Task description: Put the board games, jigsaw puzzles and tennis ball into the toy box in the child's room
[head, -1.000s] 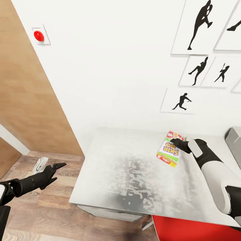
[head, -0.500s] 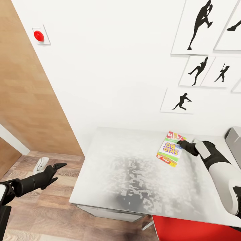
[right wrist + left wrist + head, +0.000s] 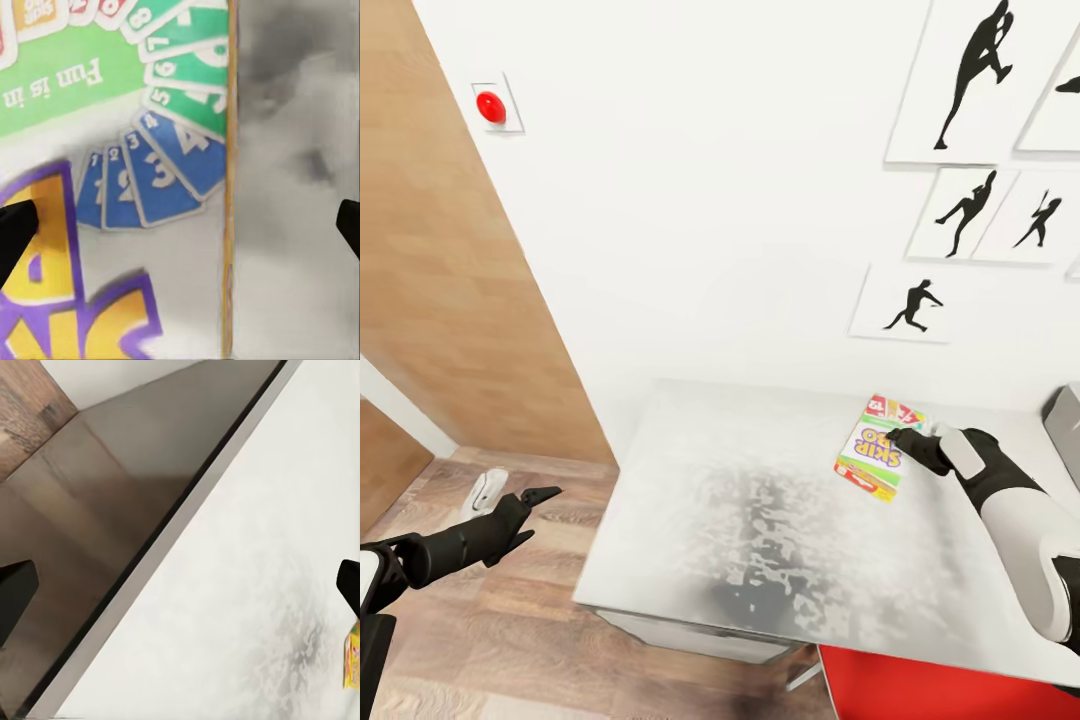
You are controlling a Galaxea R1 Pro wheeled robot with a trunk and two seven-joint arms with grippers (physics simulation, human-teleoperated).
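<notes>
The white-green-red SKIP BO board game (image 3: 872, 450) lies flat on the pale-grey table (image 3: 760, 520), near the wall. My right gripper (image 3: 901, 437) hovers at the box's right edge, open. In the right wrist view its two dark fingertips (image 3: 15, 234) stand wide apart over the box's printed lid (image 3: 127, 150) and the bare table (image 3: 300, 150) beside it, holding nothing. My left gripper (image 3: 515, 495) hangs open and empty over the wood floor, left of the table. A light-grey corner of the toy box (image 3: 1066, 418) shows at the right edge of the head view.
The white wall behind the table carries black silhouette pictures (image 3: 908, 304) and a red button (image 3: 490, 106). A wooden door panel (image 3: 450, 280) stands at the left. Something red (image 3: 920, 690) sits below the table's front edge. The left wrist view looks along the table's edge (image 3: 150, 585).
My right gripper drew back from over the SKIP BO box to its right edge. The head camera shifted slightly, moving the whole picture. The box and my left arm stayed put.
</notes>
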